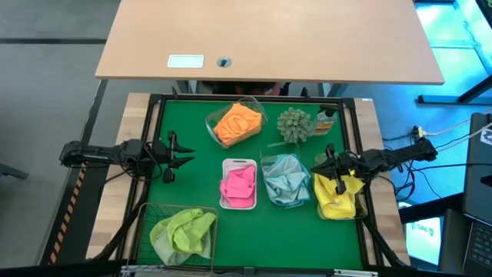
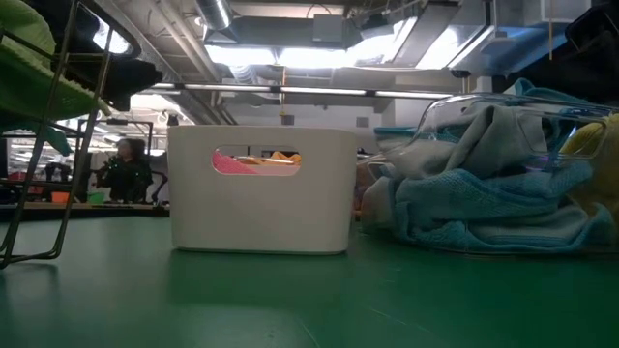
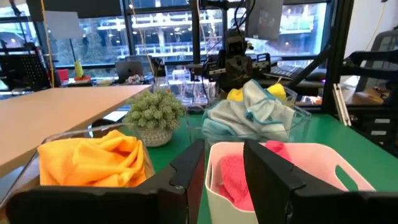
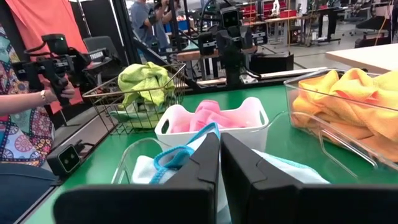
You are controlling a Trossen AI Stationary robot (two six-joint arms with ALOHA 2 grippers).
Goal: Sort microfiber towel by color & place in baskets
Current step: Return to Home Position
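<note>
The towels lie sorted by colour. Orange ones [image 1: 237,123] fill a clear tub and pink ones [image 1: 239,185] a white tray [image 1: 224,201]. Teal-blue ones [image 1: 286,181] and yellow ones [image 1: 337,198] fill two clear tubs. Lime green ones [image 1: 183,231] fill the wire basket [image 1: 146,211]. My left gripper [image 1: 187,160] is open and empty, left of the white tray; its wrist view [image 3: 224,158] looks over the pink towels [image 3: 239,177]. My right gripper [image 1: 319,165] is shut and empty, above the gap between the teal-blue and yellow tubs; its wrist view [image 4: 220,146] shows teal-blue towels [image 4: 177,158] below it.
A round spiky plant [image 1: 293,125] and a small brown bottle [image 1: 326,121] stand at the back right of the green mat. Bare mat [image 1: 184,131] lies at the far left and along the near edge. A person [image 4: 18,124] stands beside the table holding a camera.
</note>
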